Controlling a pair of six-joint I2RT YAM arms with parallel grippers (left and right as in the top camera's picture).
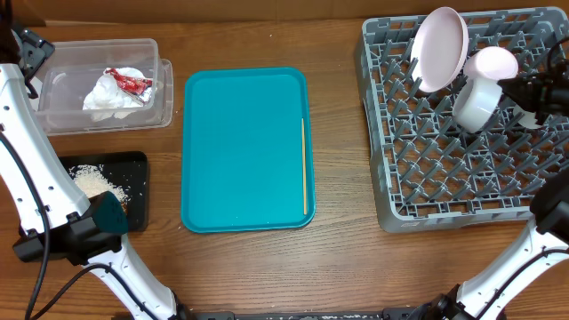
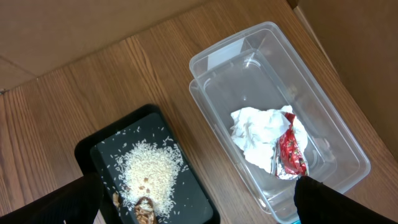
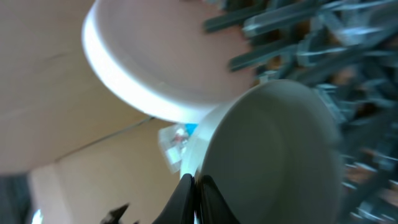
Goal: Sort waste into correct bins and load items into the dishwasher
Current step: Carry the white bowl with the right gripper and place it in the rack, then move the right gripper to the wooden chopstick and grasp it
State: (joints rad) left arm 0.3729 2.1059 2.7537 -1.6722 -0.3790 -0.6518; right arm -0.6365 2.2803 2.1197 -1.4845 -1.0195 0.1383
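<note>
Loading: right end effector [image 1: 518,92] clamps bowl [image 1: 480,93] over rack [image 1: 462,196], at plate's [image 1: 442,49] four o'clock; left end effector [image 2: 199,208] wide. Next, likely: seat bowl, release.

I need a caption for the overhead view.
Right gripper holds white bowl at dish rack; wooden stick lies on teal tray.

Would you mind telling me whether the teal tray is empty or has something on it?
Not empty: a thin wooden stick lies along the right side of the teal tray; nothing else shows on it.
</note>
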